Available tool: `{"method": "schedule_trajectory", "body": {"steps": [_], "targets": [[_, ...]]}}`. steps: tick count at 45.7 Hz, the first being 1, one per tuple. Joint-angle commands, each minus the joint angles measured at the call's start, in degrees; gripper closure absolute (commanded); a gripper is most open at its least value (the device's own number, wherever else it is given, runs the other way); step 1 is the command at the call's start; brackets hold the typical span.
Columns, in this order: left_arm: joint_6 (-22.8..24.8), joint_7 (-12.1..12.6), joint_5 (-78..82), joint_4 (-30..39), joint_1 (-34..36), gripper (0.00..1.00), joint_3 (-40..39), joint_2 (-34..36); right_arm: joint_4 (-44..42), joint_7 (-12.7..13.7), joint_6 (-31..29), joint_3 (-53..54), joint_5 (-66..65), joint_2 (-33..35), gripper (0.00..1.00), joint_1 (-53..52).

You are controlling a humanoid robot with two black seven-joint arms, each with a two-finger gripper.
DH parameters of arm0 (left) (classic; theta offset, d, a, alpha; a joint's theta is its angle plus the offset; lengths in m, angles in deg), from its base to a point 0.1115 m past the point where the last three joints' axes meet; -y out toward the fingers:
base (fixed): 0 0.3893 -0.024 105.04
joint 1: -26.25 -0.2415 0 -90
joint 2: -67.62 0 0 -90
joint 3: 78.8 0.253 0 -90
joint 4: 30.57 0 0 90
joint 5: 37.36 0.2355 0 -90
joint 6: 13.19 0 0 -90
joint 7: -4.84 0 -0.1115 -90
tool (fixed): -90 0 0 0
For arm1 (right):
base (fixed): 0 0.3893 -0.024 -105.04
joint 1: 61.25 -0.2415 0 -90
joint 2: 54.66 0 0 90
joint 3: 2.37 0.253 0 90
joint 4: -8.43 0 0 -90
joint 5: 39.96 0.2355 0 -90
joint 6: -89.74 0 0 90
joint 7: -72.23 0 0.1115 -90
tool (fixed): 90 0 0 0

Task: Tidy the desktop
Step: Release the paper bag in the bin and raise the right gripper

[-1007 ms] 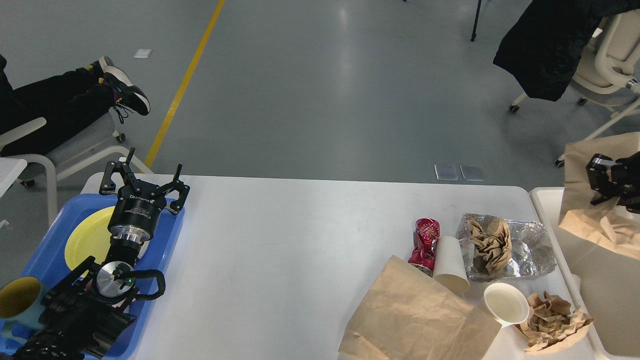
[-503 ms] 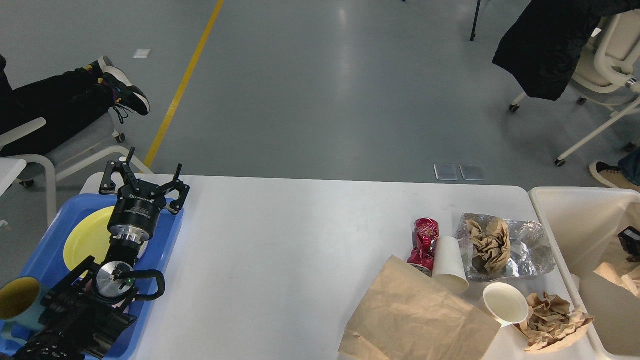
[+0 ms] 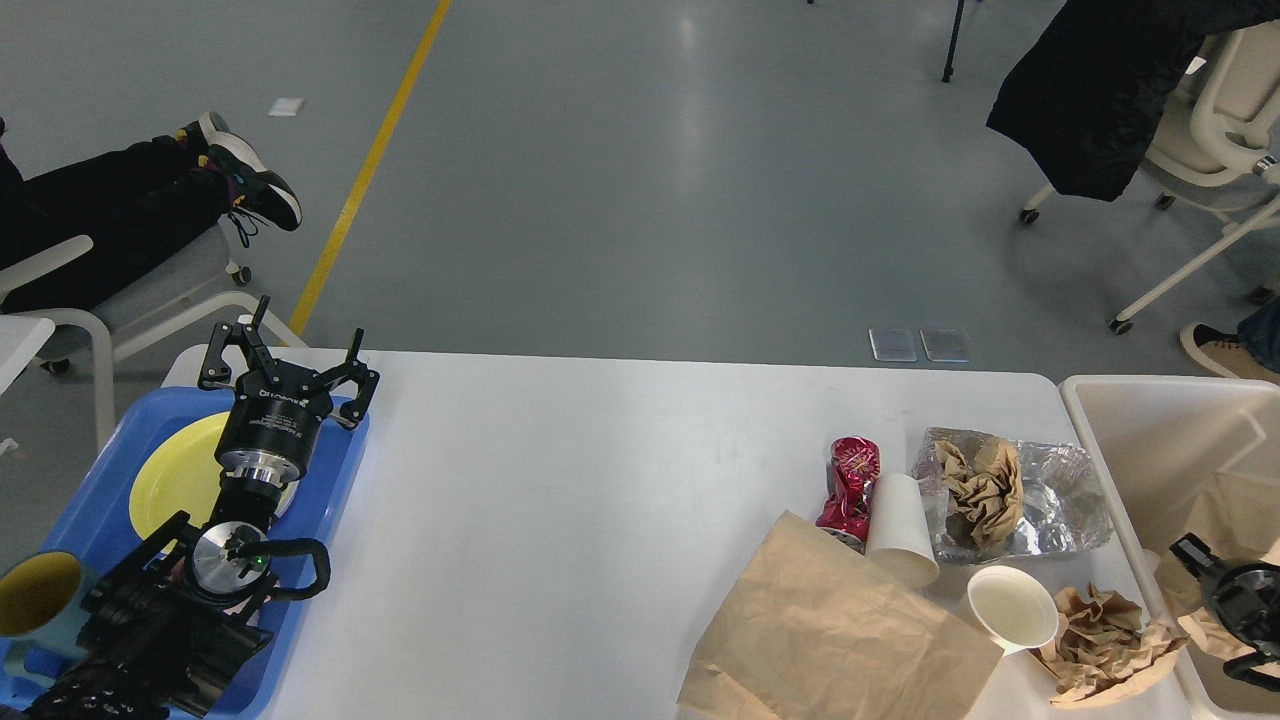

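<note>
we are holding our left gripper (image 3: 285,352), jaws spread, over the desk's (image 3: 560,480) far-left corner; right gripper (image 3: 1235,600) jaws unclear.

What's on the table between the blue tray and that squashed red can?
Nothing: in the head view, only bare white desktop lies between the blue tray and the crushed red can.

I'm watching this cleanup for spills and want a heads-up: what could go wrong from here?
The upright paper cup near the desktop's front right edge seems to hold liquid; a sweep by the right gripper, low beside the bin, might tip it. The lying cup rests on the brown paper bag and against the crushed can; pulling the bag could roll both.
</note>
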Motion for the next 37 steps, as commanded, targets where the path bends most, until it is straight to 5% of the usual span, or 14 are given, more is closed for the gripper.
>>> {"method": "schedule_trajectory", "body": {"steps": [1, 8, 9, 13, 14, 37], "targets": [[0.0, 0.0, 0.0, 0.0, 0.0, 0.04, 0.0, 0.0, 0.0, 0.0, 0.3, 0.0, 0.0, -0.4, 1.00, 0.8], [0.0, 0.0, 0.0, 0.0, 0.0, 0.04, 0.0, 0.0, 0.0, 0.0, 1.0, -0.1, -0.1, -0.3, 1.00, 1.1], [0.0, 0.0, 0.0, 0.0, 0.0, 0.04, 0.0, 0.0, 0.0, 0.0, 1.5, -0.1, -0.1, -0.2, 0.93, 1.2], [0.0, 0.0, 0.0, 0.0, 0.0, 0.04, 0.0, 0.0, 0.0, -0.1, 5.7, -0.1, 0.0, -0.3, 0.06, 1.2], [0.0, 0.0, 0.0, 0.0, 0.0, 0.04, 0.0, 0.0, 0.1, -0.1, 6.7, -0.1, 0.0, -0.4, 0.00, 1.1], [0.0, 0.0, 0.0, 0.0, 0.0, 0.04, 0.0, 0.0, 5.8, 0.1, 6.9, -0.3, -1.1, 1.5, 0.00, -4.2]]}}
